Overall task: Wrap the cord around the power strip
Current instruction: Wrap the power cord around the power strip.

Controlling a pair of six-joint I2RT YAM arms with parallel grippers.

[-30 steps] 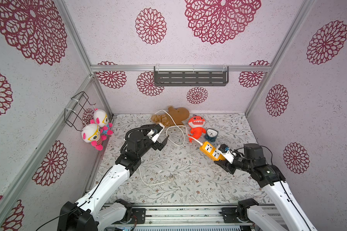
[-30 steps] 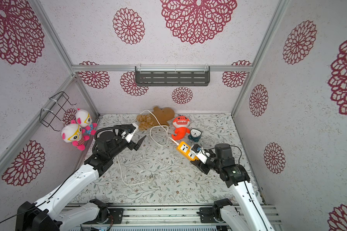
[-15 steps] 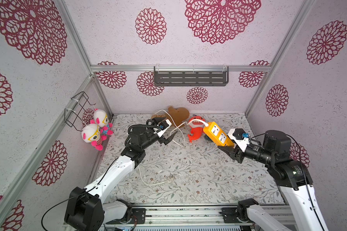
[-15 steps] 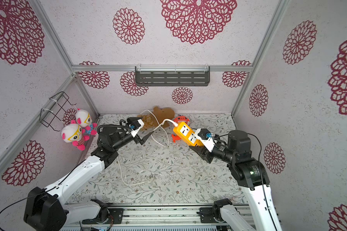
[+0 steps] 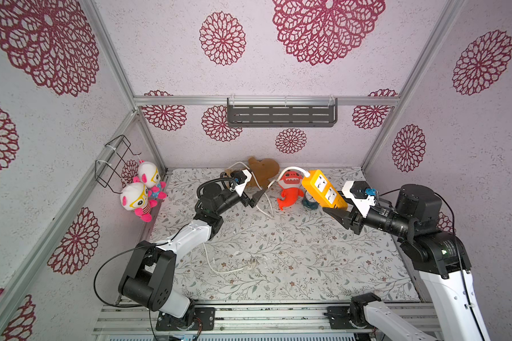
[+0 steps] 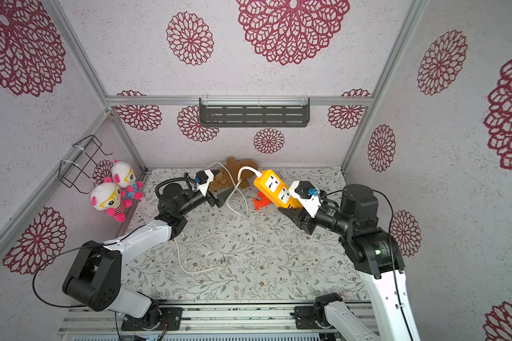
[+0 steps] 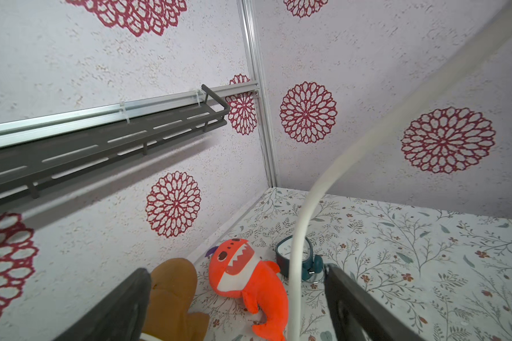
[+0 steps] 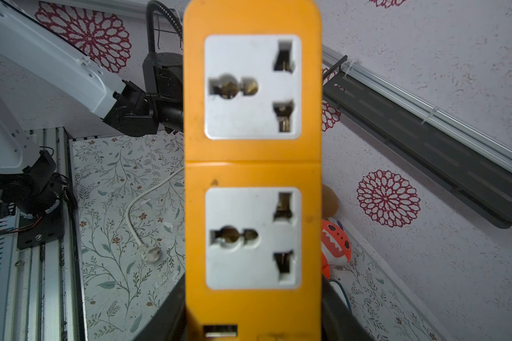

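At the right gripper (image 5: 334,206): jaws pinch the USB end of the power strip (image 5: 322,190), which is held aloft over the back of the table (image 5: 308,265), 2 socket faces upward, most of its length jutting free.

The cord (image 5: 293,171) leaves the far end, arcs down and passes through the left gripper (image 7: 237,270), whose jaws are spread wide, neither one visibly touching it. The plug (image 5: 250,263) lies on the table nearer the front.

Risks:
1. A tug on the cord levers the strip out of its end-only grip.
2. The left jaws close off-line and miss the cord.
3. Slack snags the orange shark toy (image 5: 290,192) or the brown plush (image 5: 263,172).
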